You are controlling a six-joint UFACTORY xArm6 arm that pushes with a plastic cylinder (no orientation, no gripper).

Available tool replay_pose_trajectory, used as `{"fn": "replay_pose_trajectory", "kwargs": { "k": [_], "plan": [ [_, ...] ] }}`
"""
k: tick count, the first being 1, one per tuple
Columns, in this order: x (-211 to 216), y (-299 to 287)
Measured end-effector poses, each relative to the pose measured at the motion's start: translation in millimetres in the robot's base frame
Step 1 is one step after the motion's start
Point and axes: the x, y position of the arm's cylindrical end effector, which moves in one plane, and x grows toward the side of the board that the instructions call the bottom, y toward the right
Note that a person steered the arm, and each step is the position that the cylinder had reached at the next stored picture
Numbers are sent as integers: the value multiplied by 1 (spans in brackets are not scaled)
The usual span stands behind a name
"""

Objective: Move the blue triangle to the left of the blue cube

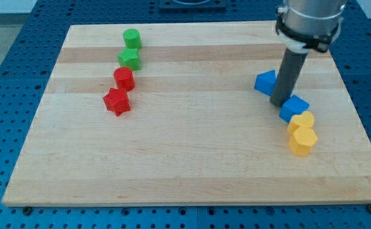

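Observation:
The blue triangle [265, 81] lies on the wooden board at the view's right. The blue cube [294, 107] sits below and to the right of it. My tip [279, 102] stands between the two blue blocks, touching the cube's upper left side and just below-right of the triangle. The rod rises from there and hides part of the triangle's right edge.
Two yellow blocks [303, 121] [302, 140] sit packed directly under the blue cube. At the view's left a column holds a green cylinder [131, 38], a green block [129, 59], a red block [124, 79] and a red star-like block [117, 101]. The board's right edge [347, 83] is close.

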Motion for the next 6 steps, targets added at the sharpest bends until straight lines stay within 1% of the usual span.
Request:
{"fn": "replay_pose_trajectory", "kwargs": {
  "k": [1, 3, 5, 6],
  "plan": [
    [9, -16],
    [-4, -16],
    [-1, -33],
    [-12, -47]
  ]
}}
